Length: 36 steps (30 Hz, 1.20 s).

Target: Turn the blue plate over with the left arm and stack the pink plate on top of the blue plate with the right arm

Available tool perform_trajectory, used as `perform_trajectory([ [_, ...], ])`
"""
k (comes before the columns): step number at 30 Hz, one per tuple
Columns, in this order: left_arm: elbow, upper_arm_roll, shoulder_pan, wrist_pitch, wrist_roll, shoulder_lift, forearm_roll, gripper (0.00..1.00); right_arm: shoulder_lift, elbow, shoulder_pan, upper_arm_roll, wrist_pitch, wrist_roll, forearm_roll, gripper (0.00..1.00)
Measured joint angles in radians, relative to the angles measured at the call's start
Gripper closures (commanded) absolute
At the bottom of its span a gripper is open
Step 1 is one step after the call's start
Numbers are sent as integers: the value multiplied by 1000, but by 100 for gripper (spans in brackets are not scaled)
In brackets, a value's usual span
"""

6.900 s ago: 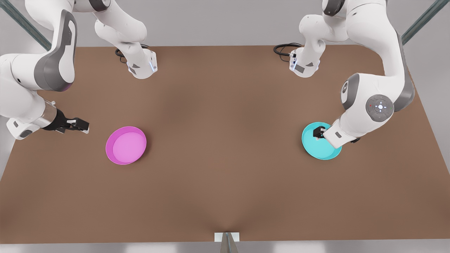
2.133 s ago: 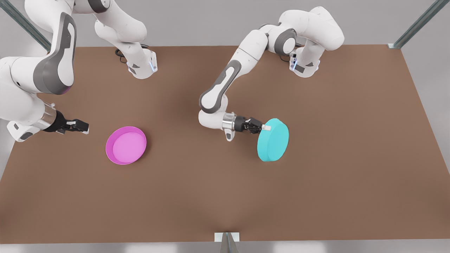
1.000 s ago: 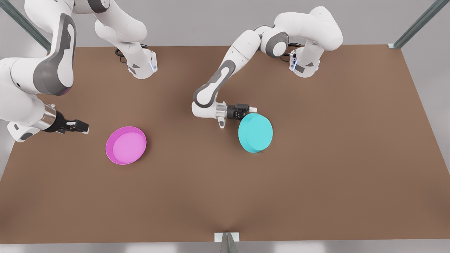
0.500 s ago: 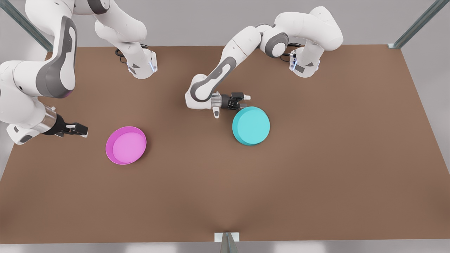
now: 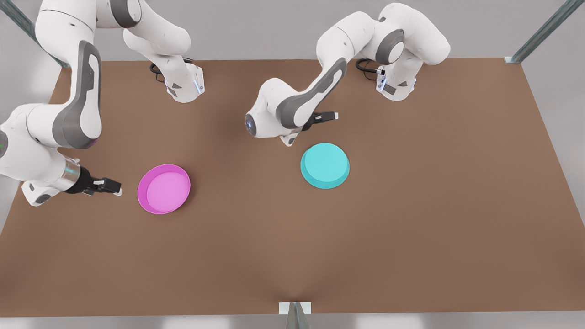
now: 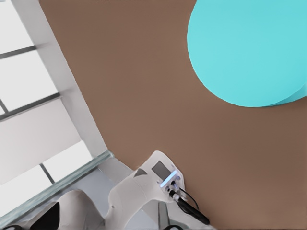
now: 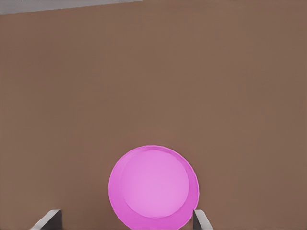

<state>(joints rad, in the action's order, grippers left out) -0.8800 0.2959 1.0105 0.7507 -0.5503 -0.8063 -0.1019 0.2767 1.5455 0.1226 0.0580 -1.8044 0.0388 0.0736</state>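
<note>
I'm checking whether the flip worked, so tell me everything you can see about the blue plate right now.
The blue plate is a small, round, turquoise disc that looks like smooth plastic. It lies upside down, flat on the brown table near the middle, its plain base facing up with a slightly wider lip showing around the lower edge. Nothing touches it but the table. The left gripper hangs apart from it, toward the table's far edge, and the left wrist view shows the plate's unmarked base.

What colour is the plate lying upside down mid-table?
Turquoise-cyan: the blue plate, seen best in the front view.
</note>
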Motion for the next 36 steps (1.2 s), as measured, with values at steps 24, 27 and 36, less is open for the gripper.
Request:
perform_trajectory([
  [24,-438,-304,-827,587,592,672,53,0,198,355,54,-61,-396,251,14,0],
  [27,-436,-304,-826,587,589,649,69,0,213,365,64,-75,-403,312,44,0],
  [36,-387,-293,-834,622,589,579,75,0,272,341,54,-76,-490,420,142,34],
])
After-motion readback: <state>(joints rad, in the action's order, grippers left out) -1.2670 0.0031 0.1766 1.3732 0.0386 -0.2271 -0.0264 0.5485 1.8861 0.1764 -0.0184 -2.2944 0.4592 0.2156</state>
